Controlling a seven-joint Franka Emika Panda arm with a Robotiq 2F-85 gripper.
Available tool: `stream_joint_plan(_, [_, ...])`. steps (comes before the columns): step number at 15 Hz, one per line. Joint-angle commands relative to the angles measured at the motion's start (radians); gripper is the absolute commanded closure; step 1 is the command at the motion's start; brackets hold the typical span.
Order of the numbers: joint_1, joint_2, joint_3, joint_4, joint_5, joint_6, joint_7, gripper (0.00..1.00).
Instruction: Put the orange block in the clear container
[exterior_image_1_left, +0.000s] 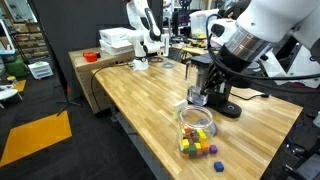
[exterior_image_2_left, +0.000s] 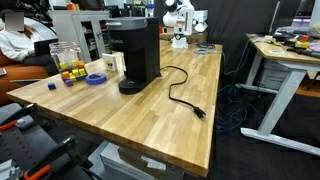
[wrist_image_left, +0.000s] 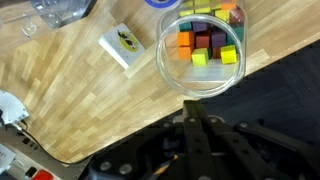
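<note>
A pale butcher-block wooden table top (wrist_image_left: 80, 100) fills the upper left of the wrist view, its edge running diagonally from the lower left up to the right edge. Close to that edge stands a see-through round-rimmed plastic jar (wrist_image_left: 170, 72), seen from above, holding small coloured cubes (wrist_image_left: 205, 42) in orange, dark red, yellow and green. Just beside it, further in from the edge, lies a small white card with a yellow-and-black mark (wrist_image_left: 124, 45). A blue ring (wrist_image_left: 160, 3) is cut off by the top edge. The dark gripper (wrist_image_left: 197, 128) shows blurred at the bottom, off the table; its jaws are shut.
</note>
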Motion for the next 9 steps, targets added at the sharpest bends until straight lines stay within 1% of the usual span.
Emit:
stream_joint_plan(1, [-0.037, -0.124, 0.054, -0.093, -0.019, -0.053, 0.096, 1.0])
stream_joint_plan(3, [-0.034, -0.195, 0.079, -0.148, 0.012, -0.085, 0.131, 1.0])
stream_joint_plan(5, [-0.01, -0.27, 0.099, -0.205, 0.083, -0.109, 0.149, 1.0])
stream_joint_plan(9, [0.032, -0.419, 0.155, -0.285, 0.21, -0.198, 0.197, 1.0])
